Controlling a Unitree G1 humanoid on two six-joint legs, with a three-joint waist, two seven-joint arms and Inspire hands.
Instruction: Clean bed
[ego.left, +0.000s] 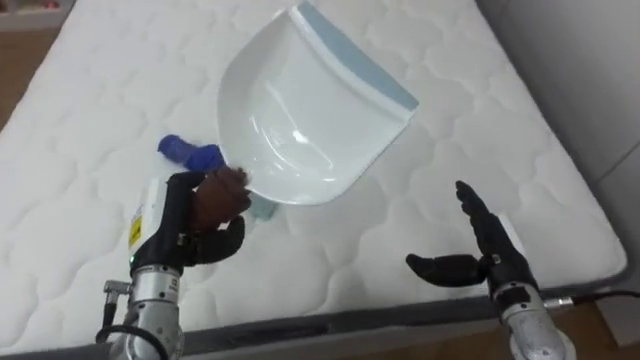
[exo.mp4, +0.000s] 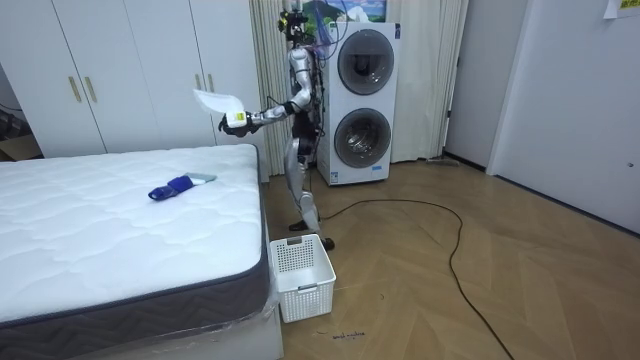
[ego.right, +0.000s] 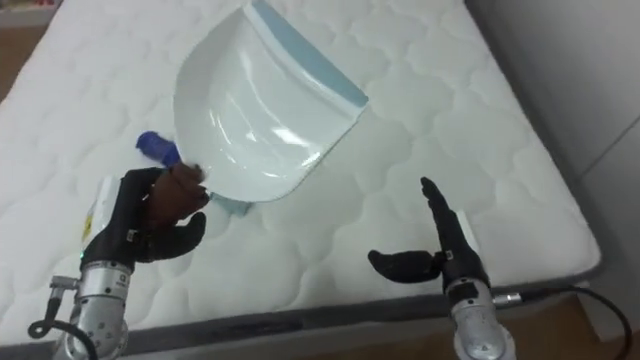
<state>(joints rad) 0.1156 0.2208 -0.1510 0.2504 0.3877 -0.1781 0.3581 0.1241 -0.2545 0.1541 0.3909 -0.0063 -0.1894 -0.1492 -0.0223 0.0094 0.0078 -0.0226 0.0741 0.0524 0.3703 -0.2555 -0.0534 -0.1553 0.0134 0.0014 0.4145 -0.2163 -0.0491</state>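
Our left hand (ego.left: 200, 215) is clamped on the handle of the white dustpan (ego.left: 310, 110), which we hold raised over the bed (ego.left: 500, 130). Our right hand (ego.left: 492, 255) hangs empty above the near edge, fingers straight and apart. A blue brush (ego.left: 188, 152) lies on the bed just beyond the left hand.

1 dustpan (ego.left: 310, 110); 1 brush (ego.left: 190, 152); 1 basket (exo.mp4: 310, 298); 2 washers (exo.mp4: 362, 62)
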